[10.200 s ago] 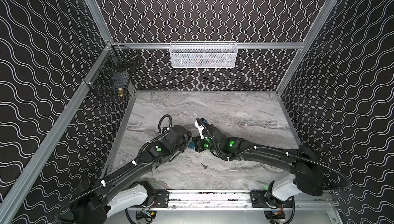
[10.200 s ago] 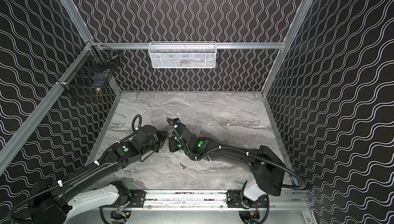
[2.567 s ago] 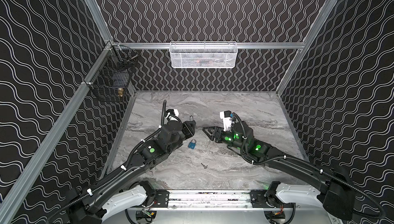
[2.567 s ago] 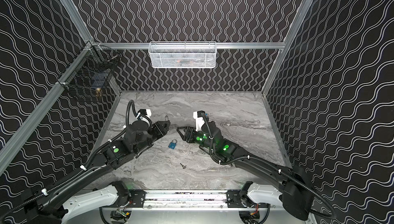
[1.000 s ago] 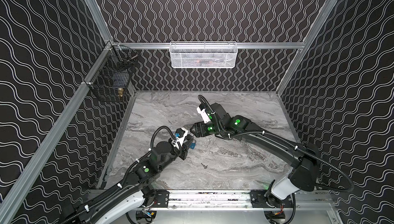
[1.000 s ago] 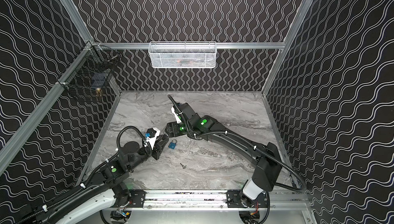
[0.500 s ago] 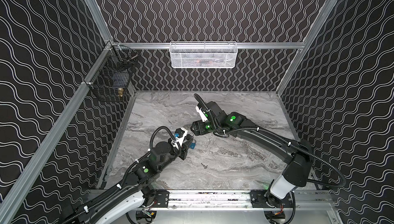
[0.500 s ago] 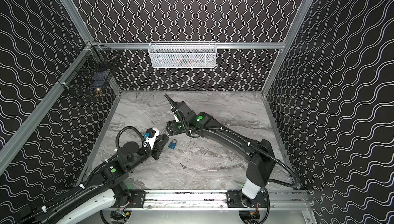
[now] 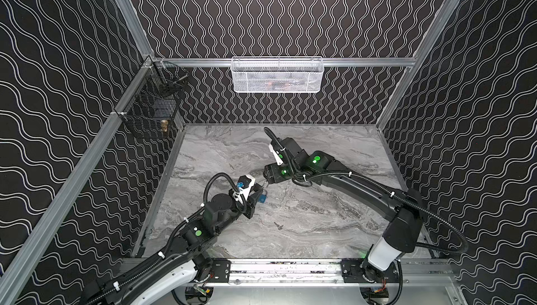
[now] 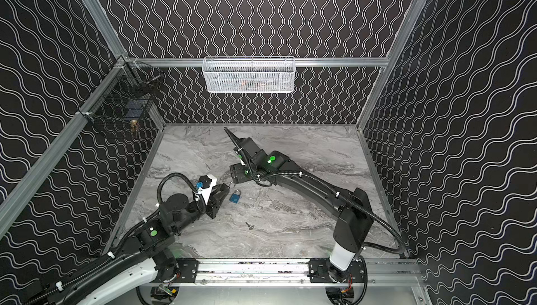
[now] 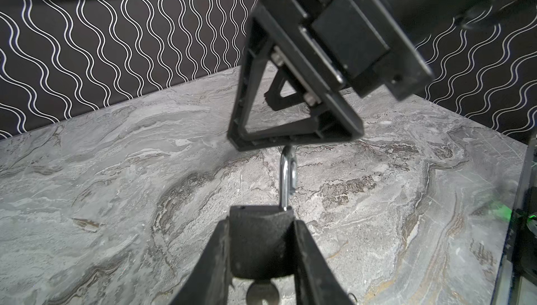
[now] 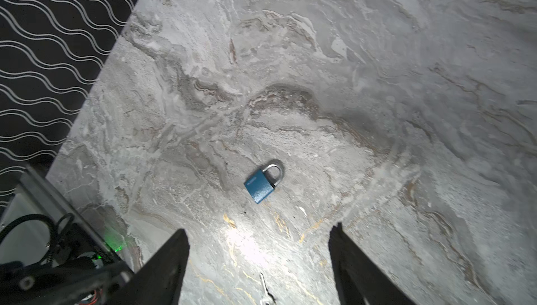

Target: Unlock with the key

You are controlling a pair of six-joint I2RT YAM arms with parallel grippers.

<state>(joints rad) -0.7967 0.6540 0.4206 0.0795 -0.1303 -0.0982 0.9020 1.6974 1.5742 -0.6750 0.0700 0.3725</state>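
Observation:
In the left wrist view my left gripper [image 11: 261, 220] is shut on a padlock [image 11: 260, 245] whose body looks dark. A key head [image 11: 261, 292] sticks out of the padlock's near end. The silver shackle [image 11: 287, 178] points away, and its top is hidden behind the lower edge of one of the right gripper's fingers [image 11: 290, 139]. In both top views the left gripper [image 9: 258, 190] [image 10: 225, 191] hangs above the table. My right gripper [image 9: 265, 184] [image 10: 232, 184] stands just beyond its tips. The right gripper [image 12: 259, 228] is open and empty.
A blue padlock [image 9: 262, 200] [image 10: 234, 198] [image 12: 260, 186] lies flat on the marble table [image 9: 319, 219], with a loose key [image 9: 279, 225] [image 10: 249, 225] [image 12: 264, 289] nearby. A white mesh basket [image 9: 277, 75] hangs on the back wall. A black wire basket [image 9: 151, 111] hangs on the left wall.
Over the last second the right gripper has edged away from the left gripper's tips. The left arm, the blue padlock and the loose key have stayed put.

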